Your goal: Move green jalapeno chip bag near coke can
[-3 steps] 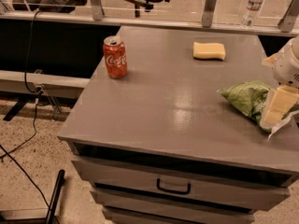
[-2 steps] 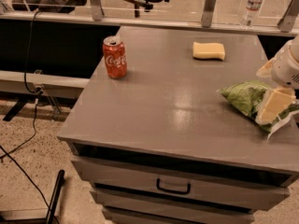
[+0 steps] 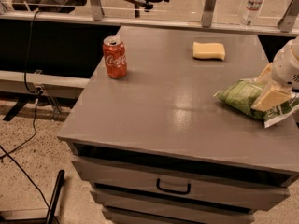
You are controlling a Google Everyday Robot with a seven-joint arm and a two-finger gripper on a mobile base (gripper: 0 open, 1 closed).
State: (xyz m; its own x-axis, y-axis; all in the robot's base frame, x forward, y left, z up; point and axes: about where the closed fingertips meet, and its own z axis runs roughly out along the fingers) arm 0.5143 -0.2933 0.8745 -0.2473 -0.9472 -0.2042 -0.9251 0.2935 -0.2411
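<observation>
At the right edge of the table (image 3: 177,120), the gripper (image 3: 259,91) has its jaws astride the green jalapeno chip bag (image 3: 237,97), apparently clamped on it, well apart from the coke can (image 3: 115,57).

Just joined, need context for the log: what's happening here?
The robot's gripper is at the green jalapeno chip bag on the right edge of the grey cabinet top. The coke can stands upright at the far left, well apart from the bag, so the move is not yet done. A yellow sponge lies at the back.
</observation>
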